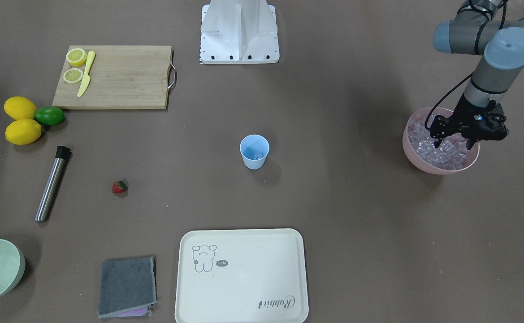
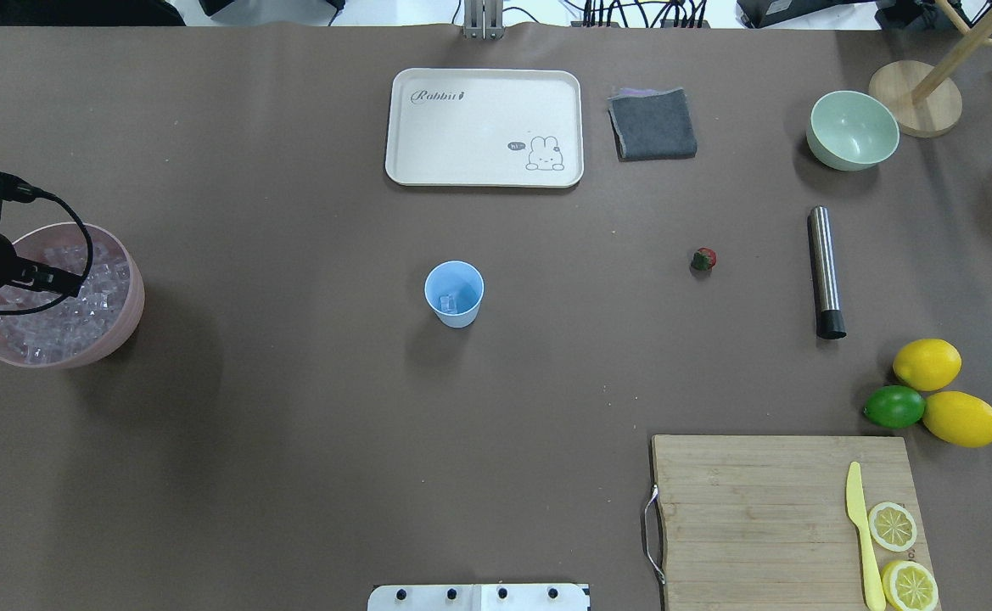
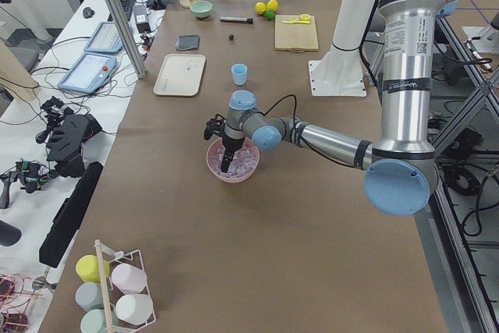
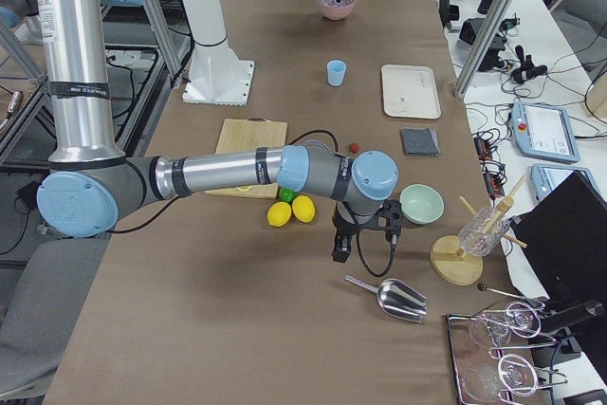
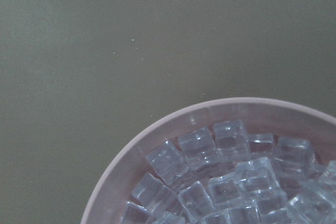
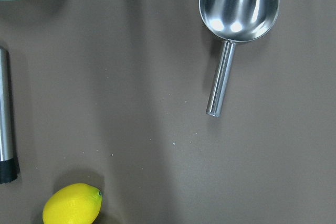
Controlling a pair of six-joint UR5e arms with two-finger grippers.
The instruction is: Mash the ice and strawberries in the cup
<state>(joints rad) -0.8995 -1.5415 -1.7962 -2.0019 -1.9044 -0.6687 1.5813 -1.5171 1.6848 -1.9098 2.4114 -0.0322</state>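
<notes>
The light-blue cup (image 1: 254,152) (image 2: 454,293) stands upright mid-table with a clear cube or two of ice (image 2: 449,301) at its bottom. A pink bowl (image 1: 423,163) (image 5: 157,129) at the table's left end is heaped with ice (image 1: 445,154) (image 5: 220,182). My left gripper (image 1: 454,143) hangs open over that bowl, fingertips just above the cubes. The strawberry (image 1: 119,187) (image 2: 704,259) lies alone on the table between the cup and a steel muddler. My right gripper (image 4: 341,248) shows only in the exterior right view, above the table near a metal scoop; it is open.
The steel muddler (image 1: 52,185) lies beside the strawberry. A cutting board (image 2: 776,509) holds lemon halves and a yellow knife, with two lemons and a lime (image 2: 894,407) next to it. Tray (image 2: 483,127), grey cloth (image 2: 652,125), green bowl (image 2: 852,131) and the metal scoop (image 6: 239,3) ring the far side.
</notes>
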